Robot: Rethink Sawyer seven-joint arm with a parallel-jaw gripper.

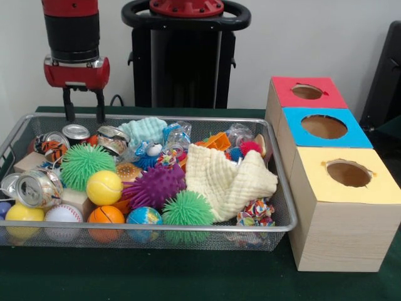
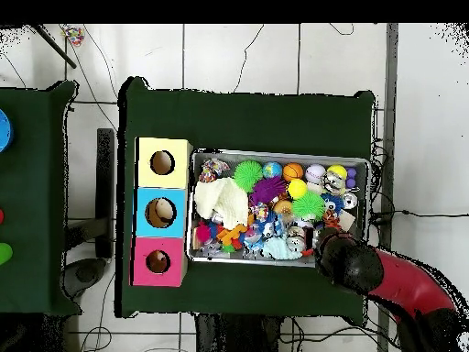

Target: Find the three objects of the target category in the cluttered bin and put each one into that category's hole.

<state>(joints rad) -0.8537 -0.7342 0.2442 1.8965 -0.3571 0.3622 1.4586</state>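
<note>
Jaws (image 1: pixel 82 105) hang released above the far-left corner of the bin (image 1: pixel 283 216) on the desk (image 1: pixel 188 276); the balls and spiky toys lie nearer and rightward, the three holed boxes (image 1: pixel 335 188) beyond the bin's right side.

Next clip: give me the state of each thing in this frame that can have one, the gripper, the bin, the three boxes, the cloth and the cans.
gripper: open, empty, hanging above the bin's far corner.
bin: full, cluttered with balls, cans and toys.
red-topped box: upright, hole unblocked.
blue-topped box: upright, hole unblocked.
yellow-topped box: upright, hole unblocked.
cream cloth: crumpled, draped over other items.
silver can: lying on its side, dented.
</note>
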